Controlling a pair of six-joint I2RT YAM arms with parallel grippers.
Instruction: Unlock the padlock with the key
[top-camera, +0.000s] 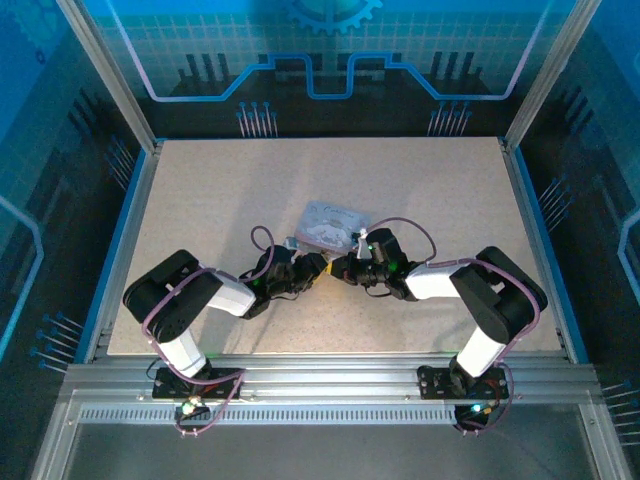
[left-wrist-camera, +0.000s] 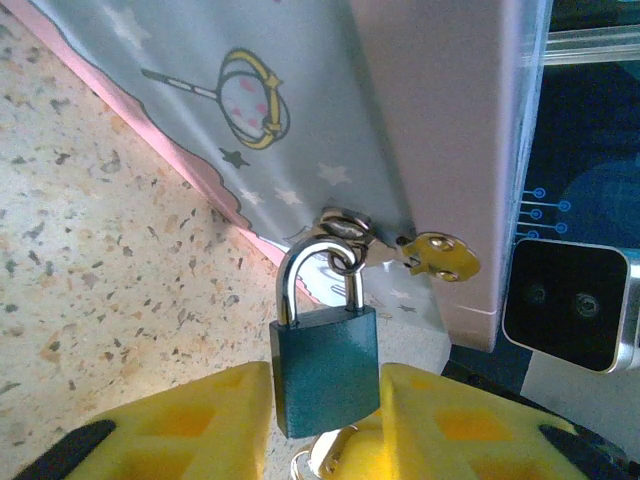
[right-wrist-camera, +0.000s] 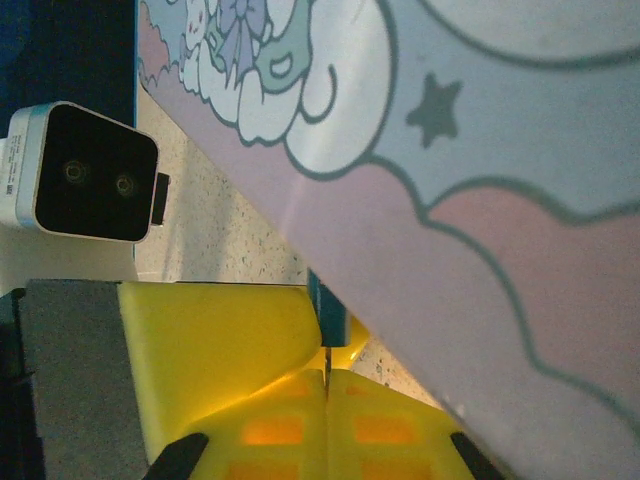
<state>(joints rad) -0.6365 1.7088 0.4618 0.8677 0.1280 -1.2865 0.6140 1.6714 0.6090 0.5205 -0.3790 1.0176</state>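
Left jaws closing on padlock (left-wrist-camera: 325, 362), pastel box (left-wrist-camera: 430, 120) crowding close behind — right jaws pressed shut

A pale blue box (top-camera: 330, 222) with white cartoon artwork lies flat at the centre of the speckled beige table (top-camera: 220, 190). Aluminium rails (top-camera: 320, 372) run along the bottom of the frame. In the left wrist view, the box (left-wrist-camera: 420, 110) occupies the upper right, edged in pink. In the right wrist view, a dark star (right-wrist-camera: 437, 108) sits at upper right.
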